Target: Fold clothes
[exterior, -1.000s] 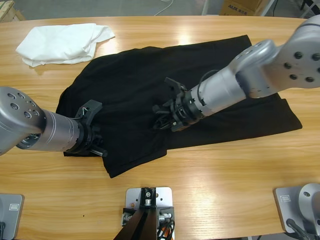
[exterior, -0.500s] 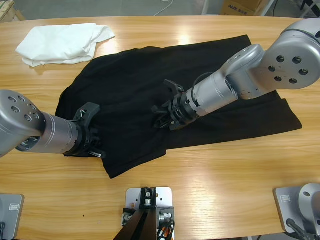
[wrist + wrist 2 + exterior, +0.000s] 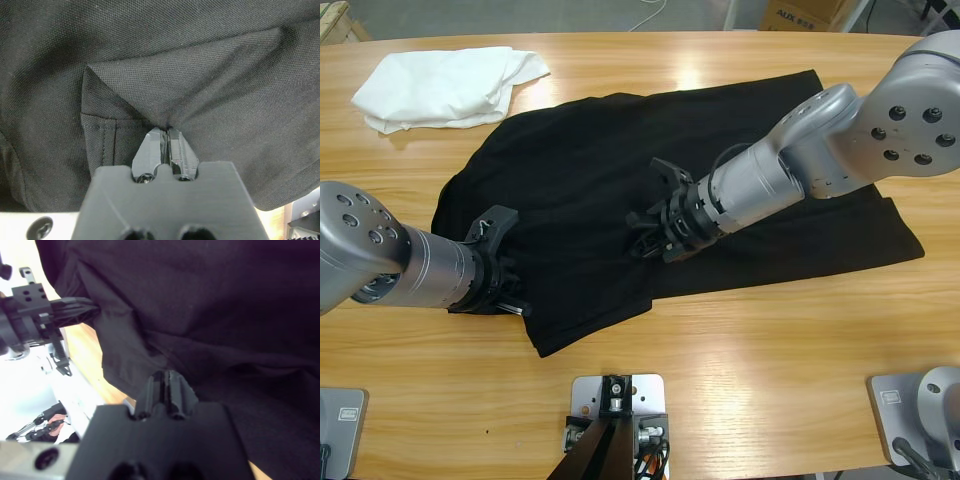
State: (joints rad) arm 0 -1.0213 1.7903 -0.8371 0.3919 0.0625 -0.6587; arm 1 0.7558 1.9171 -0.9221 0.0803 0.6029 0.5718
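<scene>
Black T-shirt (image 3: 620, 190) lay mid-desk (image 3: 770, 360); left pincer (image 3: 505, 285) and right pincer (image 3: 645, 240) each closed on its fabric; white garment (image 3: 445, 85) upper left.

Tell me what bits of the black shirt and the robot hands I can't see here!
- High view: the T-shirt's middle is covered by the right arm, its lower left corner by the left arm.
- High view: the left gripper's tips blend into black fabric.
- Right wrist view: the right gripper's tips sink into dark folds.
- Lettering: not visible on the shirt.

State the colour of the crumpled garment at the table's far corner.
White garment, clearest in the high view.
</scene>
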